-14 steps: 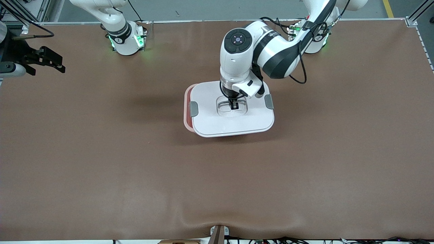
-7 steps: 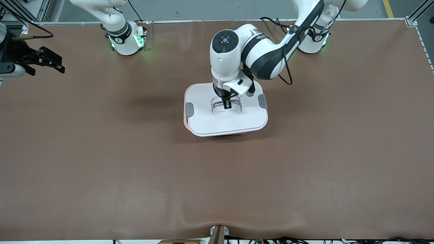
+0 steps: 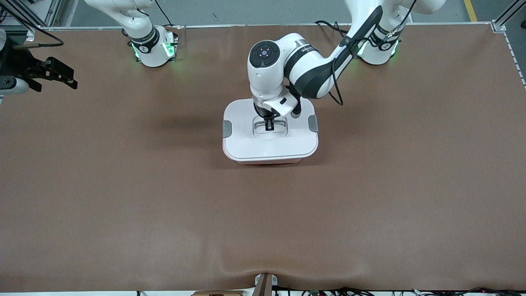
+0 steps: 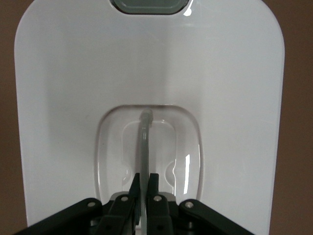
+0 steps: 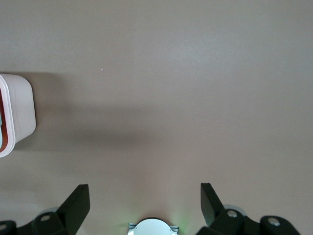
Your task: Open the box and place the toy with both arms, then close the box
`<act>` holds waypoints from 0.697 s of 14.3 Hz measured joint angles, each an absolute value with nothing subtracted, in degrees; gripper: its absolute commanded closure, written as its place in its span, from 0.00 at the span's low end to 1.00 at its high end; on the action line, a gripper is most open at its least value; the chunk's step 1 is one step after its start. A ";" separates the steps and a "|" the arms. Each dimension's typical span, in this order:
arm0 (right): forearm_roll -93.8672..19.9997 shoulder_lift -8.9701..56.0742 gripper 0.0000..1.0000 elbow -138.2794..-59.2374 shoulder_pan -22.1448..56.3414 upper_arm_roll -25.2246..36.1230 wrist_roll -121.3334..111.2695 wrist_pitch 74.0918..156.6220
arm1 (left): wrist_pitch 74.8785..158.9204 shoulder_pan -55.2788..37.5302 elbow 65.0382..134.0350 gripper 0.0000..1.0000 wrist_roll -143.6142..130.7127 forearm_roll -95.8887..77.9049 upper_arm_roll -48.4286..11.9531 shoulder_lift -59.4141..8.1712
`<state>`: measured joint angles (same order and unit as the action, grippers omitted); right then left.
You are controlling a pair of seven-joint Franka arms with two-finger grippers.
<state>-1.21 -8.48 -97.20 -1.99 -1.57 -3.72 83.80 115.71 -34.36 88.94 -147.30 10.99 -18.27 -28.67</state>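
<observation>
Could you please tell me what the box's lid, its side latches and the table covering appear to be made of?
The lid looks like smooth white moulded plastic: rounded corners, soft glossy highlights around the recess where the left claw is shut on the handle. The side latches seem matte grey plastic or rubber. The table covering looks like a soft brown mat, perhaps leatherette, rippled at the near edge.

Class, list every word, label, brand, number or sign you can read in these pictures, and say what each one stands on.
Left arm: small dark lettering on the white link, too small to read.
Box lid: no text.
Box, table: no text.
Nothing legible anywhere.
</observation>
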 measured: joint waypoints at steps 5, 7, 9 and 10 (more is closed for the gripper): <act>-1.21 -8.48 0.00 -97.20 -2.10 -1.56 -3.72 83.80 | 115.71 -34.39 89.10 1.00 -146.57 11.04 -18.28 -28.72; -1.21 -8.48 0.00 -97.20 -2.12 -1.56 -3.72 83.80 | 115.71 -34.67 89.32 1.00 -146.40 11.70 -18.31 -28.73; -1.21 -8.48 0.00 -97.20 -2.12 -1.56 -3.72 83.81 | 115.72 -35.00 89.40 1.00 -146.40 12.61 -18.33 -28.76; -1.21 -8.48 0.00 -97.20 -2.12 -1.57 -3.72 83.82 | 115.78 -35.02 89.37 1.00 -146.40 12.75 -18.33 -28.76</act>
